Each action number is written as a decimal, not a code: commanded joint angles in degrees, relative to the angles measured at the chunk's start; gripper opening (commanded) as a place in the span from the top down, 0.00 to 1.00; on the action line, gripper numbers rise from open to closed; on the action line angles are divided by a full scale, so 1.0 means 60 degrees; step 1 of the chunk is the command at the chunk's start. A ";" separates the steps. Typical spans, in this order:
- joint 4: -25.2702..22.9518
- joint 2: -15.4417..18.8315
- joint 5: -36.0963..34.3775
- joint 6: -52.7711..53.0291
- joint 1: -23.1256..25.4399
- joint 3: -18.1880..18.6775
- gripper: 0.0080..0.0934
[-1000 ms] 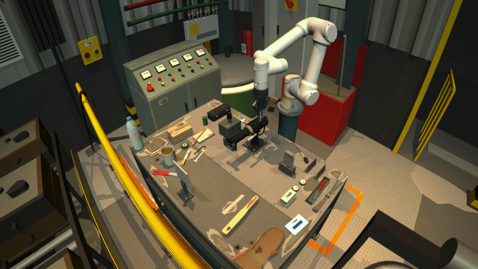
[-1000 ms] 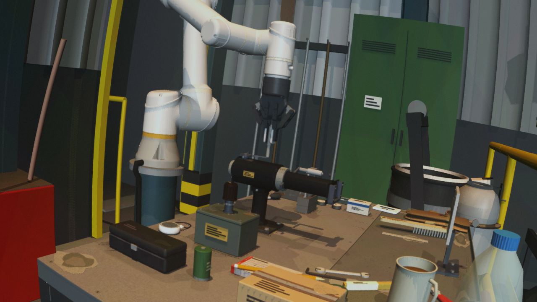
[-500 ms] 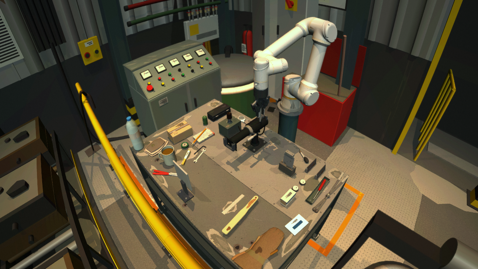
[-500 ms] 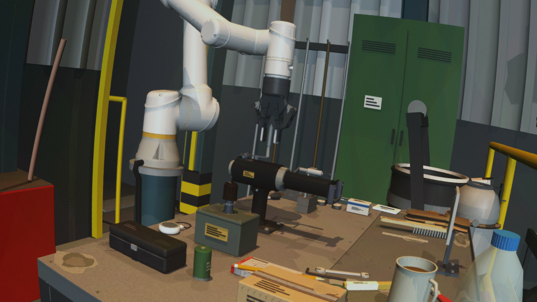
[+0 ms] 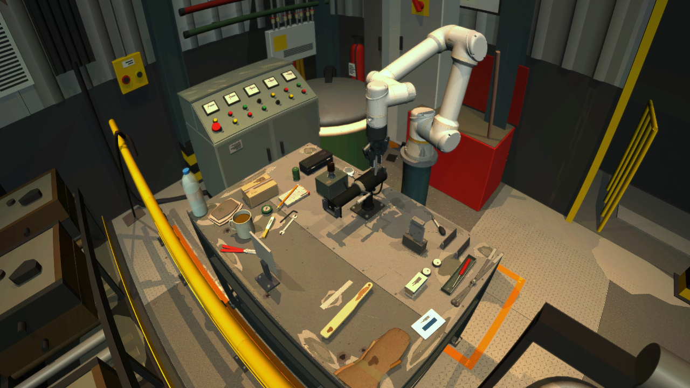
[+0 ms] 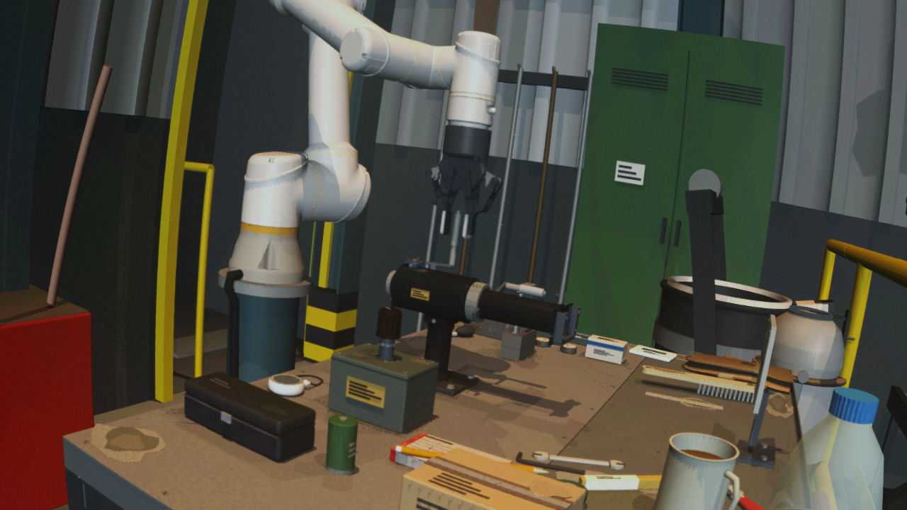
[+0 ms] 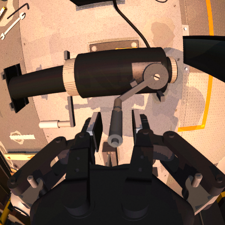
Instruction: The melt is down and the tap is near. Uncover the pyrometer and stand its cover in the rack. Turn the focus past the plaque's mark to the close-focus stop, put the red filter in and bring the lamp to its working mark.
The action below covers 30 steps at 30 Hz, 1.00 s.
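The pyrometer (image 5: 359, 186) (image 6: 472, 303) (image 7: 93, 74) is a black tube on a post at the far end of the bench, with a knurled focus ring (image 7: 69, 77) round its middle. A grey filter lever (image 7: 130, 93) pivots on top of its rear end, and the lever's round handle (image 7: 116, 130) stands up between my fingers. My gripper (image 7: 116, 124) (image 6: 458, 223) (image 5: 375, 163) hangs open just above the tube's rear and holds nothing. The grey cover stands in the rack (image 5: 416, 235). The green lamp box (image 6: 382, 387) with its dark knob (image 6: 388, 323) sits beside the post.
The bench's far edge and my arm's pedestal (image 6: 266, 317) lie just behind the pyrometer. A black case (image 6: 248, 415), a green can (image 6: 341, 444), a carton, wrenches and a mug (image 6: 701, 472) crowd the left side. An upright plaque (image 5: 263, 253) stands mid-bench.
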 commanded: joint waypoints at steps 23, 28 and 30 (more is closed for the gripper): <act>0.1455 -0.0519 0.0000 0.0000 0.0000 -0.0947 0.63; 0.1531 -0.0540 0.0000 0.0000 0.0000 -0.1001 0.63; 0.1537 -0.0541 0.0000 0.0000 0.0000 -0.1004 0.63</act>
